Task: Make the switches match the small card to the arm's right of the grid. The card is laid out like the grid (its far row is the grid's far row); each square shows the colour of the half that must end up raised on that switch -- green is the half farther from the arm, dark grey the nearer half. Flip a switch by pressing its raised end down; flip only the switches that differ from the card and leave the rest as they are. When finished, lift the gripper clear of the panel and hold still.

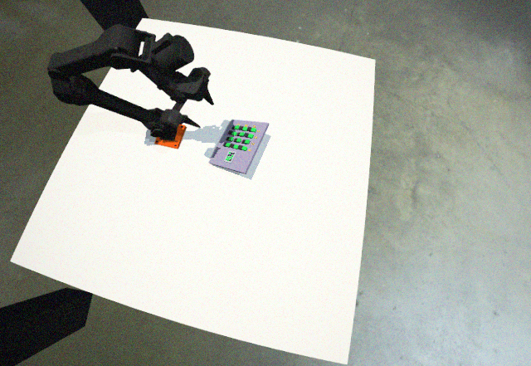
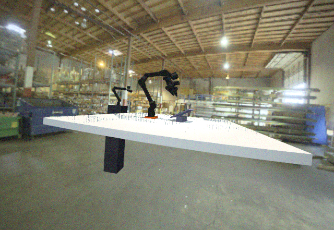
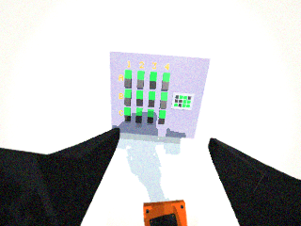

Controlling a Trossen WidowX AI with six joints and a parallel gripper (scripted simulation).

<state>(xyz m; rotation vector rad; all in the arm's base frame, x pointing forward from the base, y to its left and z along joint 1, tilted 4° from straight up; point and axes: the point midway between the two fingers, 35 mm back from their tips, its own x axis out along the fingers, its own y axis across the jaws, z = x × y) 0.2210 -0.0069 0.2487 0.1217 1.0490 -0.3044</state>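
Note:
The lilac panel (image 1: 233,165) (image 2: 186,111) (image 3: 190,71) stands tilted on the table, its far side higher. Its switches (image 1: 244,128) (image 3: 140,75) lie in rows A, B, C and columns marked 1 to 4, each with a green far half and dark near half. The near halves of A1, A2, A4, B1 and B4 look lighter grey than the others; which halves are raised is hard to tell. The card (image 1: 230,156) (image 3: 182,101) shows small green and dark squares, blurred. My gripper (image 1: 206,115) (image 2: 176,94) (image 3: 164,137) is open, above and on the arm's side of the panel.
The arm's orange base plate (image 1: 172,142) (image 2: 151,117) (image 3: 165,204) is on the white table (image 1: 279,246) (image 2: 162,133), nearer the arm than the panel. Shadow falls across the panel's near edge and row C. A second arm (image 2: 117,95) stands on a black pedestal behind the table.

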